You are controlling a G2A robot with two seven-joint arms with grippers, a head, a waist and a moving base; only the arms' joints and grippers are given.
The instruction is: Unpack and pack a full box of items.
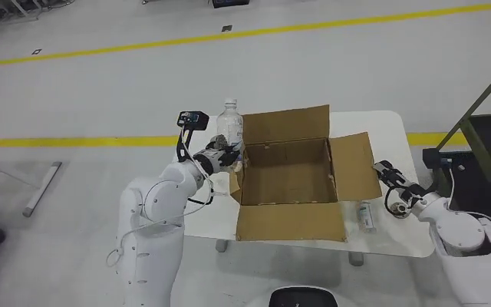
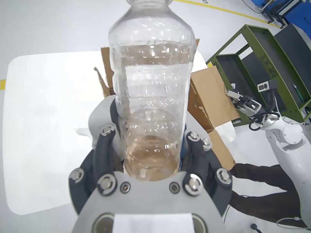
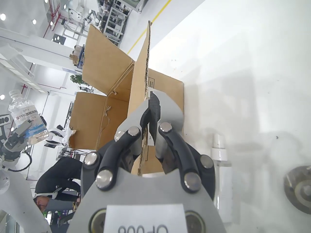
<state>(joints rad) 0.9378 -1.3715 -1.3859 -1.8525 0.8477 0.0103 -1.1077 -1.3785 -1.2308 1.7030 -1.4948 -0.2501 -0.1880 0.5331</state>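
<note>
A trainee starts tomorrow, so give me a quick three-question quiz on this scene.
1. True or false: the left gripper holds a bottle.
2. What does the right gripper clamp? A) the bottle B) a box flap C) nothing
3. Fill in: the spray bottle lies on the table, on the ____ gripper's side of the box.
Key: 1 true; 2 B; 3 right.
</note>
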